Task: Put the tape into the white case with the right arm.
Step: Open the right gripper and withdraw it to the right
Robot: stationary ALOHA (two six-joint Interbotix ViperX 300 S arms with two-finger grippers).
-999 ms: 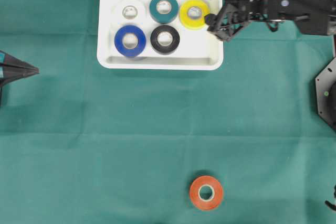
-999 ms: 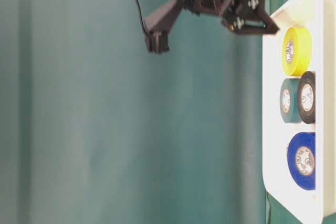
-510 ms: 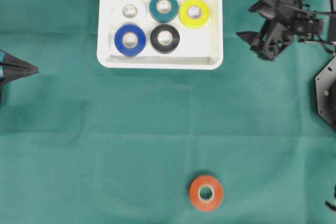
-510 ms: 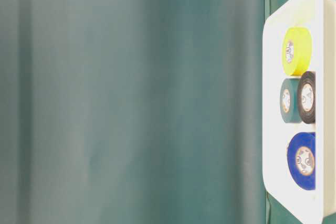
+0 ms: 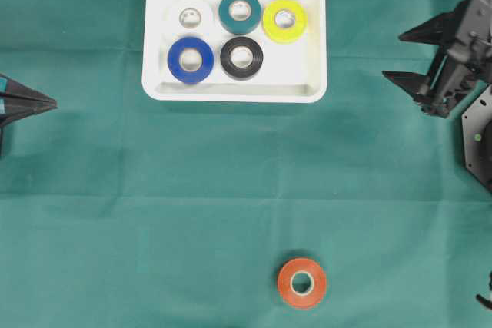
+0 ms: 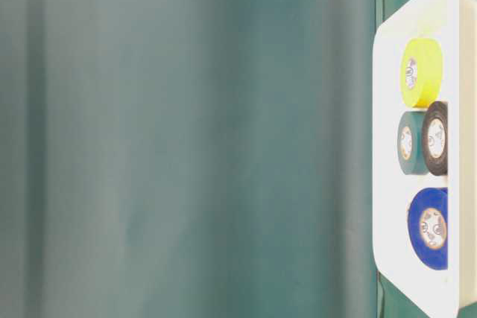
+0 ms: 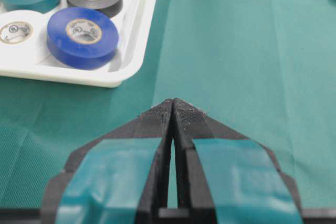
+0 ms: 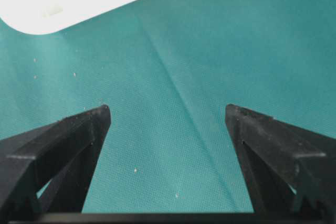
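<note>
Five rolls (image 5: pixel 241 34) in case (image 5: pixel 314 51); sixth roll (image 5: pixel 302 283) apart, on cloth (image 5: pixel 154 213)

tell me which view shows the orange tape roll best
The overhead exterior view: the orange tape roll lies whole on the green cloth, far from the white case. The left wrist view catches only a sliver at its top right edge; the table-level and right wrist views miss it.

Smooth glossy plastic white case (image 5: pixel 314 59), matt woven green cloth (image 5: pixel 192 190), matt black textured fingers (image 8: pixel 79 129)
</note>
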